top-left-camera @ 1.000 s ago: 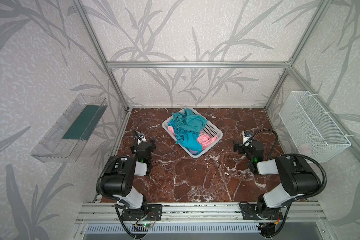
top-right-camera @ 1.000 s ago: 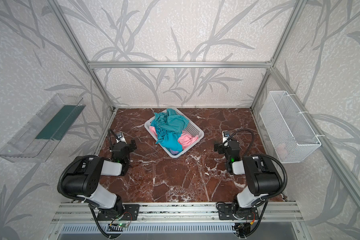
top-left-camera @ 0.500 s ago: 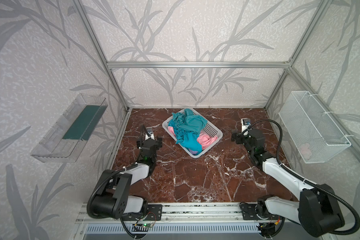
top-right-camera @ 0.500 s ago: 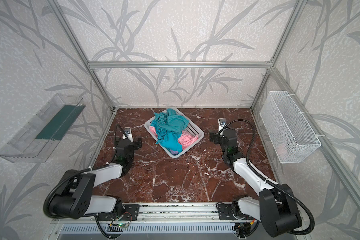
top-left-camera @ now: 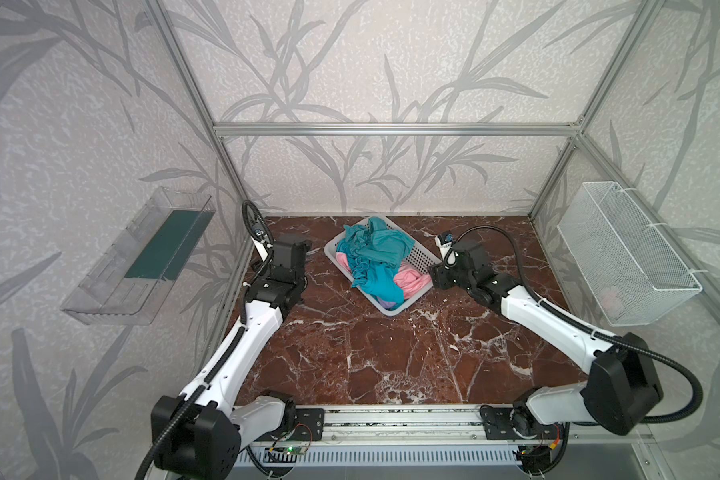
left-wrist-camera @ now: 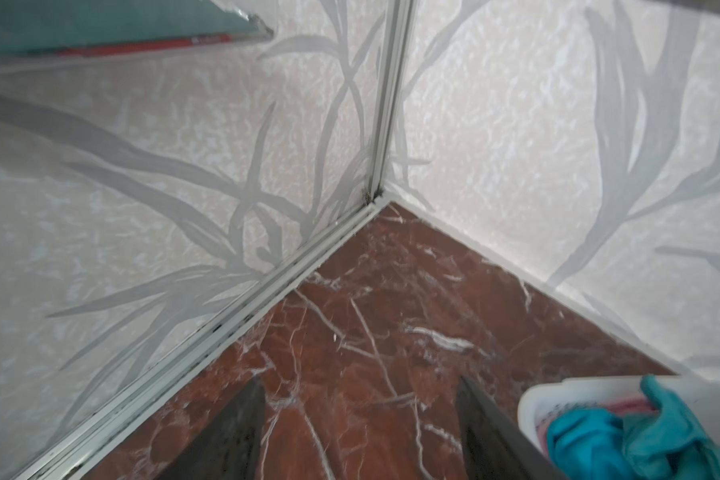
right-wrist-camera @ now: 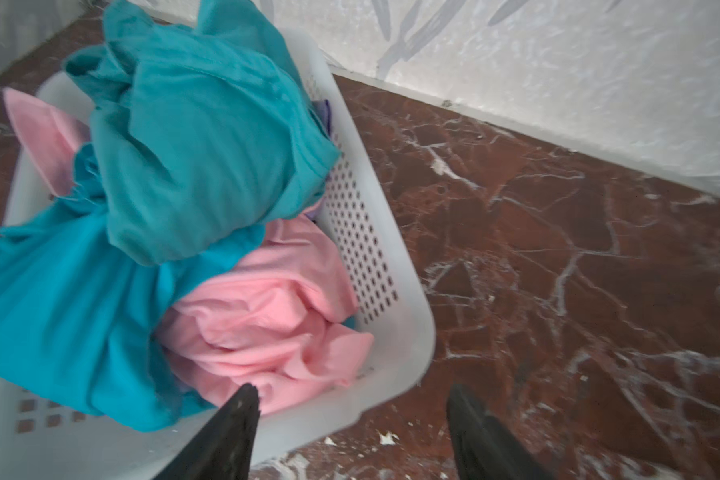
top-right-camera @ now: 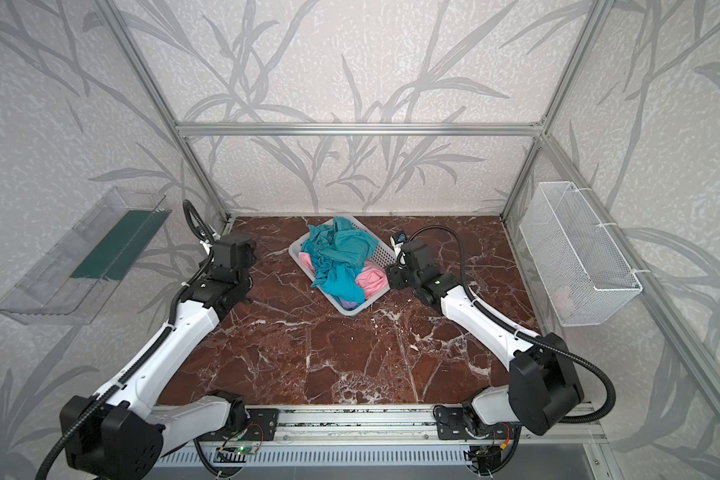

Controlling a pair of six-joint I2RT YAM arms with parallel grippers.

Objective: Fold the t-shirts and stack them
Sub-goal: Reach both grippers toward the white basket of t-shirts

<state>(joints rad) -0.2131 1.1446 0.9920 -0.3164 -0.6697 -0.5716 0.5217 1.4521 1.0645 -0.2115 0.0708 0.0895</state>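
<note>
At the front edge of the marble table (top-left-camera: 391, 357), both arms start from their bases and reach toward the back. The left gripper (left-wrist-camera: 360, 382) hangs over bare marble near the far left corner, its jaws apart with nothing between them. The right gripper (right-wrist-camera: 352, 390) is just beside the right-hand corner of the grey basket (top-left-camera: 420, 255), jaws also apart and empty. Inside the basket the t-shirts (top-left-camera: 373, 253) lie crumpled in one heap, teal on top, pink below, a little lilac at the near corner.
</note>
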